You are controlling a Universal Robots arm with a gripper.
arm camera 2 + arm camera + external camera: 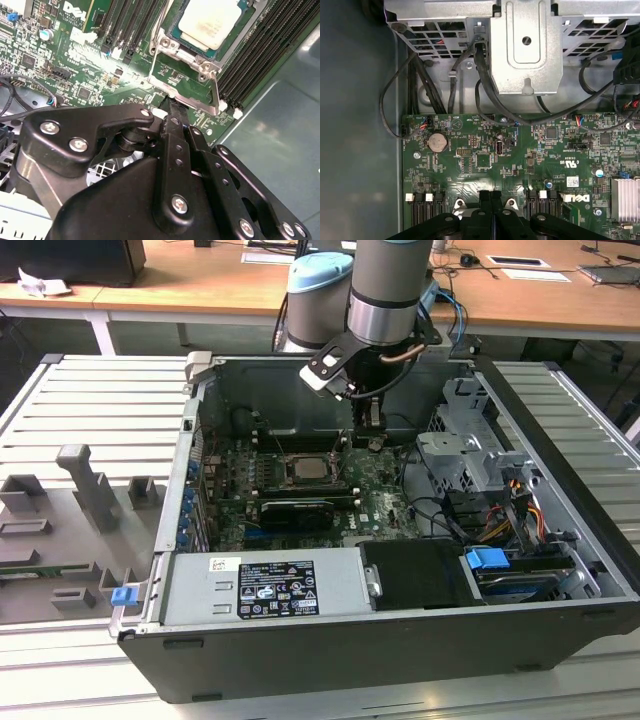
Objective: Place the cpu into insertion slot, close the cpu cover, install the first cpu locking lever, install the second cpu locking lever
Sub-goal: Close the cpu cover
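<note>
The cpu (207, 20), a pale silver square, lies seated in the insertion slot (189, 101) on the green board. The cpu cover (172, 46), a silver frame, is open, swung up off it. A thin metal lever rod (216, 90) runs along one side of the socket. My gripper (170, 102) is shut, its narrow black tips pressed together right at the socket's silver rim; whether they touch it I cannot tell. In the exterior view the gripper (368, 425) hangs inside the open computer case, just to the right of the cpu (305, 469). The shut fingertips (485, 197) show in the first wrist view.
Long black memory slots (270, 45) flank the socket. A black card (295, 512) lies in front of it, with a power supply (265, 585) nearer still. A metal drive cage (525, 45) and cables (485, 70) sit beside the board. Grey fixtures (85, 485) stand at the exterior view's left.
</note>
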